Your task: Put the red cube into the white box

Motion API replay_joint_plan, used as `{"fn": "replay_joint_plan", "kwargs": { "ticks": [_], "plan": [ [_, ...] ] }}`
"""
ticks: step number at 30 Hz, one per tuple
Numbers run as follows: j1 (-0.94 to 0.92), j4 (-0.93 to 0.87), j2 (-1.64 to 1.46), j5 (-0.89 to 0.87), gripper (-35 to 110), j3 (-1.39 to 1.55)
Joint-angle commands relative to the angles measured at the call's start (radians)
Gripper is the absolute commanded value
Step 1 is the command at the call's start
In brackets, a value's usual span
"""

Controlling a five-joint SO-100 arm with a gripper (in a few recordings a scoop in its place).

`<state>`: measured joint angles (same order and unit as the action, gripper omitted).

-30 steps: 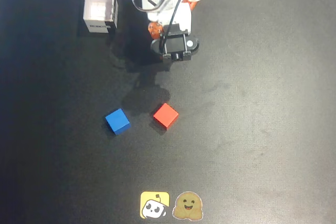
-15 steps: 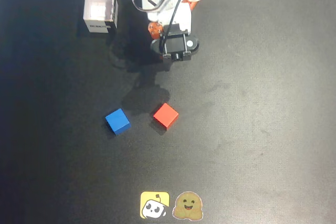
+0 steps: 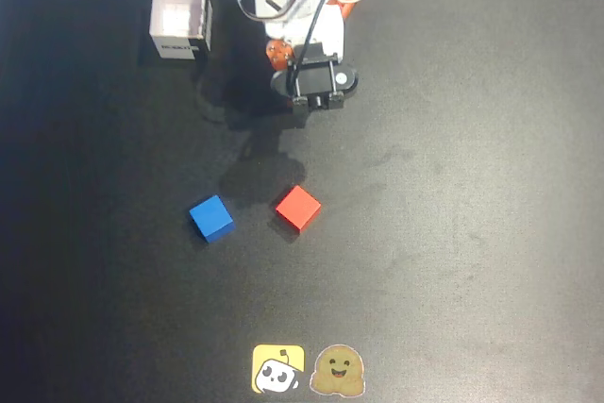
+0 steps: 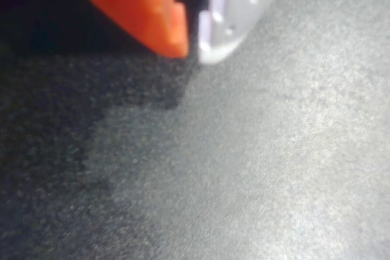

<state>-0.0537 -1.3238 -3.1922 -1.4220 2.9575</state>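
From the wrist camera I see the gripper (image 4: 192,50) at the top of the picture, its two fingertips nearly together with just a thin dark slit between them. The left one is an orange finger (image 4: 143,7), broad and tapering to a blunt tip; the right one is a white finger (image 4: 234,10) with small holes or screw marks along its face and a rounded end. Nothing sits between them. Below them I see the dark, grainy table surface (image 4: 256,162), blurred. Its right part is lit and looks grey. A shadow (image 4: 67,132) covers the left part and runs up to the fingertips.
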Motion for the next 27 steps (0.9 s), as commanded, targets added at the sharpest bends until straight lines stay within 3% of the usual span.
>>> {"fn": "replay_joint_plan", "kwargs": {
  "ticks": [1, 27],
  "plan": [
    [-0.008, -0.003, -0.005, 0.008, 0, -0.003],
    [-0.008, 0.028, -0.005, 0.009, 0, -0.003]
  ]
}}
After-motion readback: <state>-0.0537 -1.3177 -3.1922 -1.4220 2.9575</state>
